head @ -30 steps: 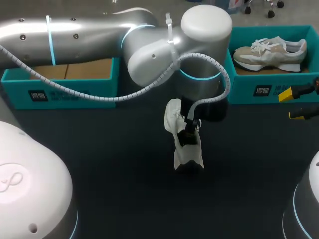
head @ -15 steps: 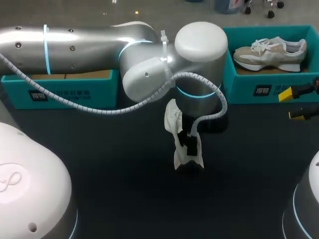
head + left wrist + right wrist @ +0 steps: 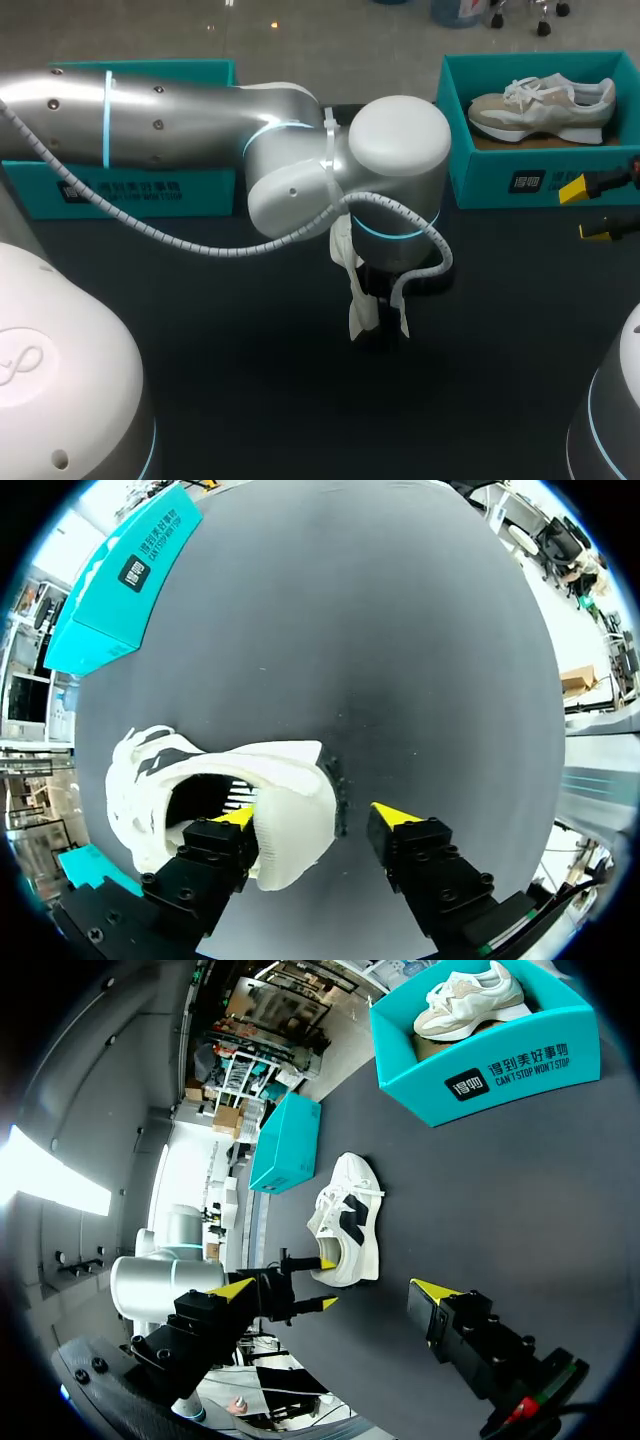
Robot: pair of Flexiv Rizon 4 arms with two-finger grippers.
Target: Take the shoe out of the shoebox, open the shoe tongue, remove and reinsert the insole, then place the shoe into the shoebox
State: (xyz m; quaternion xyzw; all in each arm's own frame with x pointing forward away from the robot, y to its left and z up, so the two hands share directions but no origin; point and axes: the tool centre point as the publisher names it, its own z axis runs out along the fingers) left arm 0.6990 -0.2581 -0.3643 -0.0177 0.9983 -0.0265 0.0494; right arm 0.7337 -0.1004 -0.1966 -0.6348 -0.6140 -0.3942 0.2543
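Observation:
A white shoe (image 3: 352, 295) with black side marks rests on the dark table near the middle, mostly covered in the head view by my left arm's wrist (image 3: 398, 170). In the left wrist view my left gripper (image 3: 318, 815) is open astride the shoe's heel (image 3: 295, 815). One fingertip (image 3: 238, 816) is inside the shoe's opening, and the other stands just clear behind the heel. My right gripper (image 3: 588, 208) stands open at the table's right edge, with nothing between its fingers. In the right wrist view the white shoe (image 3: 347, 1222) lies well ahead of my right gripper (image 3: 335, 1288).
A teal shoebox (image 3: 530, 182) at the back right holds a beige sneaker (image 3: 545, 100). Another teal box (image 3: 150, 185) stands at the back left, behind my left arm. Both boxes also show in the right wrist view, the shoebox (image 3: 500, 1070) and the other box (image 3: 285, 1145).
My left gripper's fingers have spread apart at the shoe's heel. The left arm's wrist has shifted nearer over the shoe, hiding more of it. The shoe and right arm stayed put.

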